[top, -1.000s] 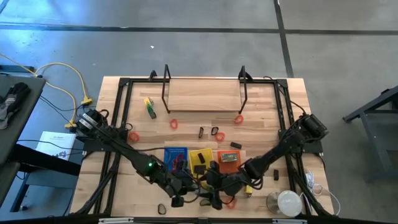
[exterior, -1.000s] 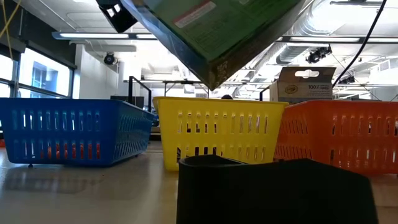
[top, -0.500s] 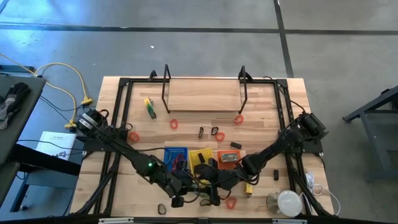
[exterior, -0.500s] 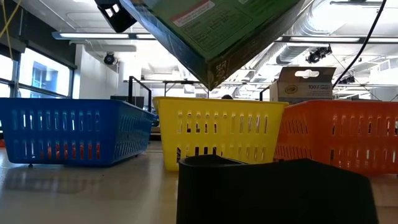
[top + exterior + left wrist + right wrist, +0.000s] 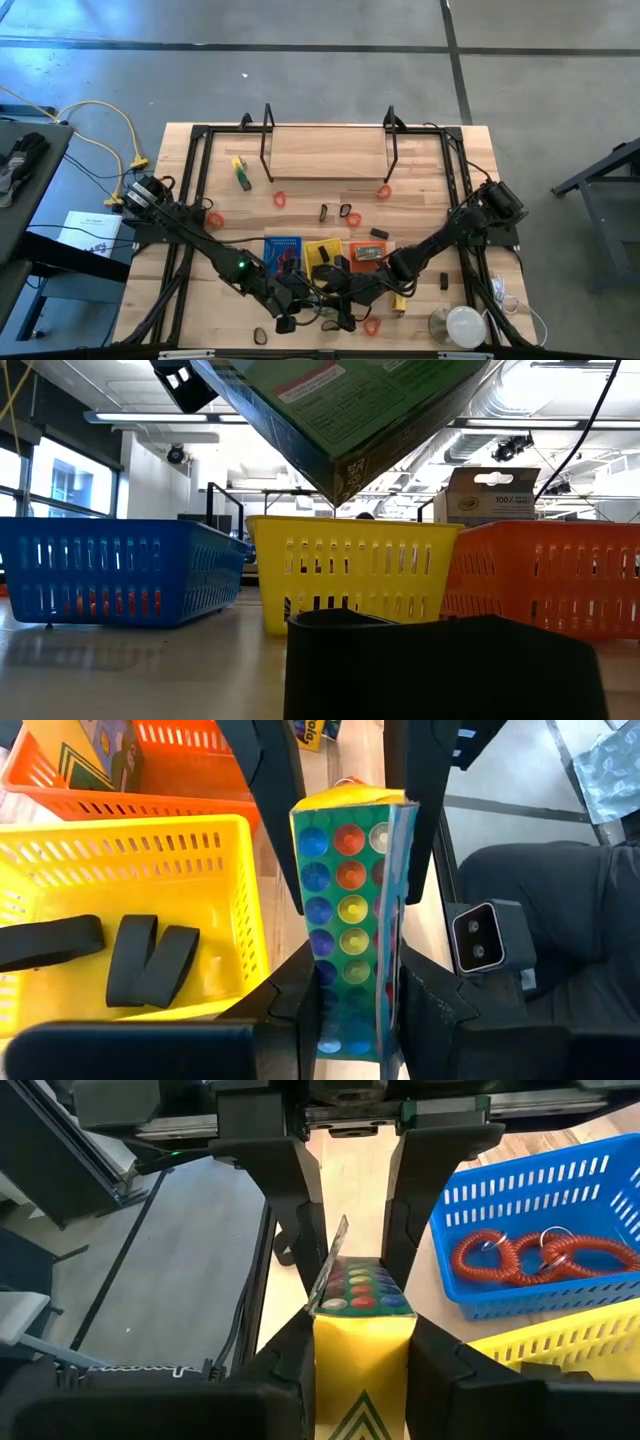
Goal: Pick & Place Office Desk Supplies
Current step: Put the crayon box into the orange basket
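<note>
In the high view the right gripper (image 5: 343,296) has barely moved over the last second. It now sits nose to nose with the left gripper (image 5: 298,300) at the near edge, just in front of the blue tray (image 5: 282,240), yellow tray (image 5: 322,245) and orange tray (image 5: 367,246). The low view shows the green box (image 5: 350,410) hanging tilted above the table, barely shifted from a moment ago, with a dark shape (image 5: 440,665) blocking the foreground. In the left wrist view the left gripper's fingers pinch the box's lower sides, while the right gripper's fingers flank its upper end. Black loops (image 5: 150,955) lie in the yellow tray nearby. In the right wrist view the right gripper's fingers, spread a second ago, are now pressed onto the box's yellow end. Beyond them, red coil loops (image 5: 540,1250) rest in the blue tray. Both grippers hold the box, so this looks like a handover, with the left gripper's release likely next. The table is pale wood inside a black frame, still scattered with a red loop (image 5: 280,199), a yellow-green piece (image 5: 240,172) and a black clip (image 5: 444,281), with a round white object (image 5: 465,324) at the right corner. Beyond lies grey concrete floor, and the low view shows strip lights and a cardboard carton (image 5: 495,495).
</note>
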